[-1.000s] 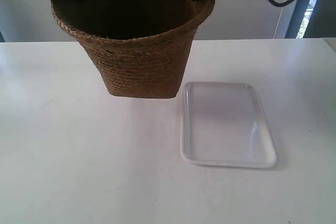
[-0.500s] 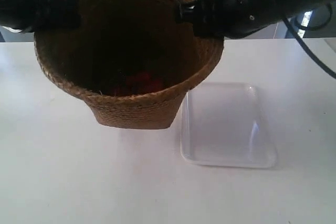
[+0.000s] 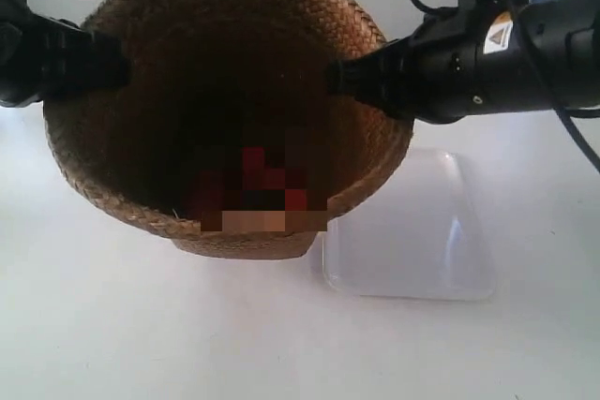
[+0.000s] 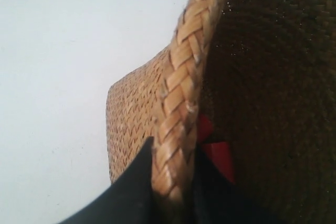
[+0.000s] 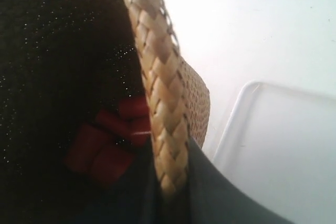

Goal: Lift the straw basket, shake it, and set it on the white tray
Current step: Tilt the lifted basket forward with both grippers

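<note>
Tipped further toward the camera than half a second before, the straw basket showed more of its dark inside and filled more of the exterior view; a second before, it had hung upright, showing mostly its side.

At the left, the left gripper was clamped on the braided rim, one dark finger outside the wall and one inside. The basket hung between the two arms with its mouth tilted near and its base low over the white table. It seemed to be off the surface, though the gap could not be seen plainly. Some small red pieces lay at the bottom, too blurred to identify. At the right, the right gripper pinched the opposite side of the rim in the same way.

Farther right, the white tray lay flat and bare on the table, in the same place as before. The basket's base stood just beside its left edge, overlapping it in the exterior view.

By this showing, the lift was done and the shake looked under way. Carrying the basket right, lowering it onto the tray and letting go were left.
</note>
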`<act>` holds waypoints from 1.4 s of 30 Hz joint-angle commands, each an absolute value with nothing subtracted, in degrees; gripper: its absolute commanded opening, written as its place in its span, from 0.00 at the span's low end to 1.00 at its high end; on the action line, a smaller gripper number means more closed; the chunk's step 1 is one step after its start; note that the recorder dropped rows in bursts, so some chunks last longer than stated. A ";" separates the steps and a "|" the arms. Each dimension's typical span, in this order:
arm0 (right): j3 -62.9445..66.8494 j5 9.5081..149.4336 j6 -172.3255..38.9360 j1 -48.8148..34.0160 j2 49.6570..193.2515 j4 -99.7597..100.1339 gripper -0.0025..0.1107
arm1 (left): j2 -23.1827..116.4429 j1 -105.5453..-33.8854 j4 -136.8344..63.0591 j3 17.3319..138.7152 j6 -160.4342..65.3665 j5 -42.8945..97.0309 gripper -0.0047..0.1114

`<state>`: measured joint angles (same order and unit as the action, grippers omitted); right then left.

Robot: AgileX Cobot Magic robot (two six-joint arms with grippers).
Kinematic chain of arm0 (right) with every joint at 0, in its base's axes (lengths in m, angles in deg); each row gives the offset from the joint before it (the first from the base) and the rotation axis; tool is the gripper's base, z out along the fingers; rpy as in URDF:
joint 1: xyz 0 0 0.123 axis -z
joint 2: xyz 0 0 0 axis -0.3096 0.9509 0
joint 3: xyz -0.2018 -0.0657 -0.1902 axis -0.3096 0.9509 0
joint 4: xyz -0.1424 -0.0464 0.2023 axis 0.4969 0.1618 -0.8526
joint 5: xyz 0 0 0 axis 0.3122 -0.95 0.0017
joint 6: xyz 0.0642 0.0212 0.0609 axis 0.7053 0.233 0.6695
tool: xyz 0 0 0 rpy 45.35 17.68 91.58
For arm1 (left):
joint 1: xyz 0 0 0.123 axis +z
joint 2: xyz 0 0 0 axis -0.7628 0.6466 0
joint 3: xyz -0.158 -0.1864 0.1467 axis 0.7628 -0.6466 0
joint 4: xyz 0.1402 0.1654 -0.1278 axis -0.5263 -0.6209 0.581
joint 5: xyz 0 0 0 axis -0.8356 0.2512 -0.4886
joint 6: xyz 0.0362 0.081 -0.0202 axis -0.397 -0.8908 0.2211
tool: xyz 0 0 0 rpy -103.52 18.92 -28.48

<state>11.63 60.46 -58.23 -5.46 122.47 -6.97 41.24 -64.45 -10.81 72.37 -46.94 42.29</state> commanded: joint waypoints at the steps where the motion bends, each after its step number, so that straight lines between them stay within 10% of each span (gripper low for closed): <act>1: 13.55 64.94 -58.83 -5.50 122.33 -3.17 0.02 | 40.18 -66.79 -9.92 72.12 -48.18 36.39 0.04; 42: 12.91 64.49 -60.89 -5.50 125.40 -2.71 0.02 | 42.91 -71.72 -11.39 66.62 -50.80 25.07 0.04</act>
<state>13.14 63.16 -59.09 -5.46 124.85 -3.49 44.07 -71.09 -11.27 66.50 -49.12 27.64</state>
